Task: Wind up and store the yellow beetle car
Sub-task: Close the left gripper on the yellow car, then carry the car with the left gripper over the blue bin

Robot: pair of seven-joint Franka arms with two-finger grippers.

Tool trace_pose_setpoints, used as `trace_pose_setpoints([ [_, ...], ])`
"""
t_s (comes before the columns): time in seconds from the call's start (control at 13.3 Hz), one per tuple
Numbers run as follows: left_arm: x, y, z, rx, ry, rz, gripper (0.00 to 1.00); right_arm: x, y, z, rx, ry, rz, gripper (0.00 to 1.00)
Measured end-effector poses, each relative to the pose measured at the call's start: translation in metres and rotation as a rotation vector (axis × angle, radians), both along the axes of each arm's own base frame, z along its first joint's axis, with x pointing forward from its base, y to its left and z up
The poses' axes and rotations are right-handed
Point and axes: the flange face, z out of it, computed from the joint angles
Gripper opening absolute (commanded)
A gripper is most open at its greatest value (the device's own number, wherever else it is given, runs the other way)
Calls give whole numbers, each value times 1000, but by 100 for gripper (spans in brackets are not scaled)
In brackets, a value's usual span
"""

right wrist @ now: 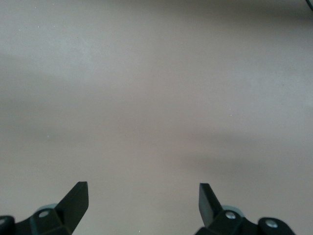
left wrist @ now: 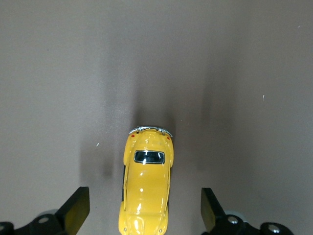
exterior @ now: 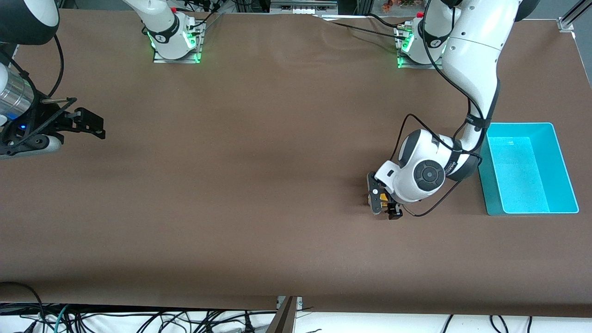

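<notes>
Yellow beetle car (exterior: 383, 198) shows in the front view only as a small patch of yellow under the left gripper (exterior: 383, 203), low over the brown table (exterior: 231, 185) toward the left arm's end. The car sits on the tabletop, near the turquoise bin (exterior: 565, 171) but apart from it, and the bin lies closer to the table's end than the car. The left arm's wrist hides most of the car, so from here the gap between fingers and car cannot be judged. The right gripper (exterior: 88, 122) waits over bare table at the right arm's end, well apart from the car.

In the left wrist view the yellow beetle car (left wrist: 146, 183) lies between the two fingers, lengthwise along the gap, its chrome bumper end pointing away from the camera. The left gripper (left wrist: 145, 210) stands wide: one finger (left wrist: 76, 210) and the other both keep clear brown table between themselves and the car's sides. Nothing is held or touched.

In the right wrist view the right gripper (right wrist: 144, 203) is spread wide as well, with only bare tabletop between its fingers (right wrist: 73, 203).
</notes>
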Motion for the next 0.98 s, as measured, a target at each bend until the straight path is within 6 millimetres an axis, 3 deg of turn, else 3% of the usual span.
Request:
trace_pose_setpoints([
  [0.38,0,0,-16,5,-12,-10,99,0,-1,-3,-1,6,-9,100],
  [0.45,-1,-1,-23,8,-4,-12,78,0,-1,-3,-1,6,-11,100],
  [0.53,-3,-2,-28,9,2,-19,46,0,-3,-4,-1,7,-13,100],
  [0.6,-4,-4,-31,11,4,-32,25,1,-5,-4,-2,7,-17,100],
  [0.68,-4,-6,-33,12,5,-48,14,2,-7,-5,-2,6,-21,100],
  [0.75,-4,-6,-32,12,2,-58,9,2,-8,-6,-2,6,-22,100],
  [0.98,1,-4,-24,9,-11,-66,9,3,-7,-6,-2,5,-21,100],
])
